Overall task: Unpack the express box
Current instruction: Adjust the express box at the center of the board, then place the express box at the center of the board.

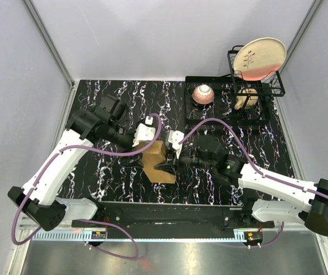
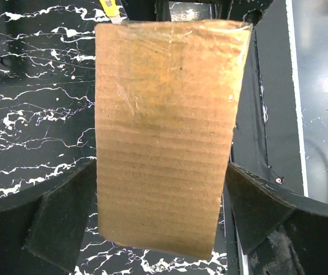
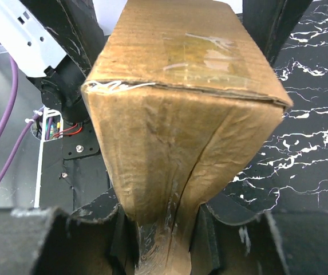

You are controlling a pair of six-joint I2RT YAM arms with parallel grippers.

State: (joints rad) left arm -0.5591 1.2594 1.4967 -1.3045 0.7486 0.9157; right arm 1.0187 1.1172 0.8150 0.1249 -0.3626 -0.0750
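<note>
Our left arm (image 1: 52,172) and right arm (image 1: 278,184) wear white shells between black joints, and a purple cable (image 1: 103,151) loops along each. Our fingers (image 2: 60,229) are matte black wedges, scuffed pale at the edges.

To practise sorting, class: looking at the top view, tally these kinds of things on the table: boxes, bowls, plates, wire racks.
Cardboard box: 1
Pink bowl: 1
Plate: 1
Wire rack: 1
Total: 4 (the beige item in the rack is unclear, so not counted)

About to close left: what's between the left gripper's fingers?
The express box fills the left gripper's span, finger to finger; the left wrist view shows it.
</note>
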